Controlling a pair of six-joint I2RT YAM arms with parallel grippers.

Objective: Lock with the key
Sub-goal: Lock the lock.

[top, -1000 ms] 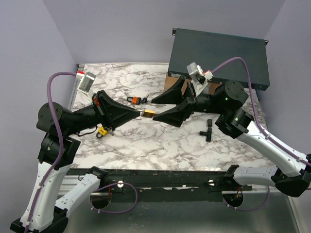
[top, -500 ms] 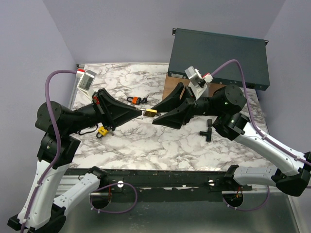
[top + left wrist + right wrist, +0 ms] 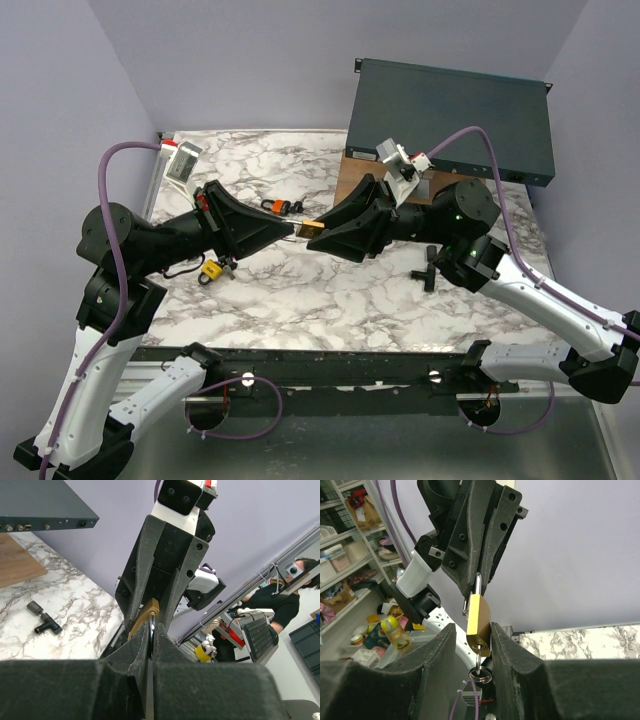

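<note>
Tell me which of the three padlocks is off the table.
The brass padlock, held in mid-air by the left tool; the orange padlock and the yellow padlock lie on the marble table.

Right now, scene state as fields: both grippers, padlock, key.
left gripper: shut on padlock shackle, holding it aloft
right gripper: open, fingers flanking the brass body, gap on one side
padlock: in the air between both grippers
key: appears seated in padlock's bottom, ring hanging below
table: second small lock, black T-piece
</note>
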